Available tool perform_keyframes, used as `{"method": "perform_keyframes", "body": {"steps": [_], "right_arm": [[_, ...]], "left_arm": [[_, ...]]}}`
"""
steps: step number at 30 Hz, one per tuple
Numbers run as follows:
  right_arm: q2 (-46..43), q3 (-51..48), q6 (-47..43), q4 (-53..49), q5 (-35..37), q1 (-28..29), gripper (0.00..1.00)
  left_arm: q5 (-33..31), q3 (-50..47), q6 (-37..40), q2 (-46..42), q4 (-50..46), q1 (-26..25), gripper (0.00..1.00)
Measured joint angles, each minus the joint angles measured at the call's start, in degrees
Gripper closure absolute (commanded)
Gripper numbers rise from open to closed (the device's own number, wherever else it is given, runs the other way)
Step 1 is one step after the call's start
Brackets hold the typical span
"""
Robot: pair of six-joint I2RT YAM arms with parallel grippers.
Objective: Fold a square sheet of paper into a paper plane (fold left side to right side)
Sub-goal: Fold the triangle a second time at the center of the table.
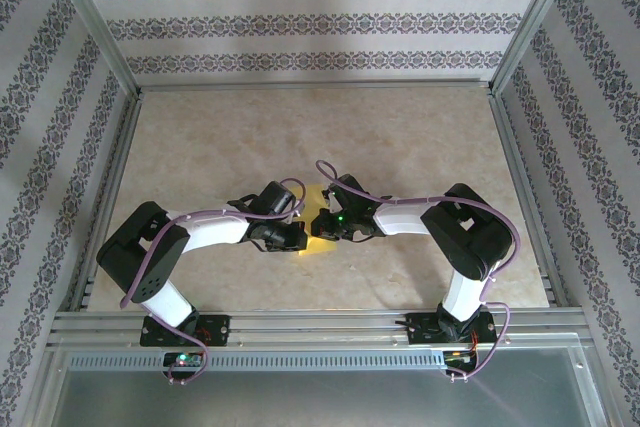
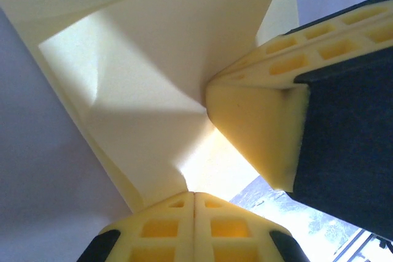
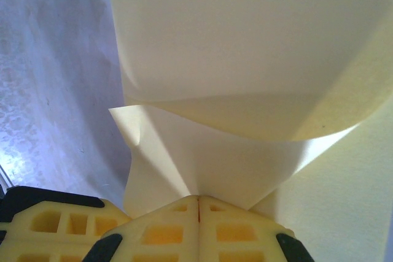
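Beige marbled tabletop [image 1: 300, 137], floral-striped wallpaper panels [image 1: 310, 22], aluminium frame rails [image 1: 320, 322].

Patterned wallpaper walls [image 1: 300, 22] enclose a beige, seemingly marbled table [image 1: 400, 137].

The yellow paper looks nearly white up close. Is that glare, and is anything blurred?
Left wrist view: the paper is washed pale, with a bright glowing patch above the left gripper and soft shadows. Right wrist view: pale too, one curved shadow under the upper fold. Top external view: sharp, flat light, paper properly yellow.
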Motion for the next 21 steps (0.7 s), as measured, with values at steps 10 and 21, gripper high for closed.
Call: {"method": "perform_keyframes", "body": {"steps": [10, 21], "right_arm": [[0.0, 0.0, 0.0, 0.0, 0.0, 0.0, 1.00], [0.0, 0.7, 0.0, -1.2, 0.0, 0.0, 1.00]], "left_arm": [[-0.3, 0.0, 0.2, 0.0, -0.3, 0.0, 0.98], [-0.3, -0.2, 0.3, 0.0, -0.3, 0.0, 1.00]]}}
